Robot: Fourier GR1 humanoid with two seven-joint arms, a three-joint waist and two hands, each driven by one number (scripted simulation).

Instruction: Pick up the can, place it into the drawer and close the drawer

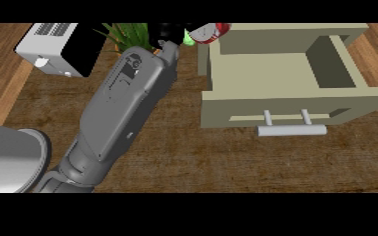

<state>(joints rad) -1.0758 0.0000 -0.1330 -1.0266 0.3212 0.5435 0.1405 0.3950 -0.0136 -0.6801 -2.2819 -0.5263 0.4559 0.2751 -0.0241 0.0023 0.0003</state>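
While the left hand (168,34) reaches far, the can (210,32) sits just right; finger state unclear.

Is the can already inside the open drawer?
No. The can is at the robot hand near the top edge, outside the drawer, which shows nothing inside.

I'm looking steeply down on a brown, mottled bench (221,160) that fills most of my view. Strips of lighter wood grain (11,75) run along its left side and show again at the far right. At the upper left sits a white appliance (44,45) with a black face and a vented top. Just right of it, a green leafy plant (129,32) stands at the back edge. Lighting is even, with soft shadows.
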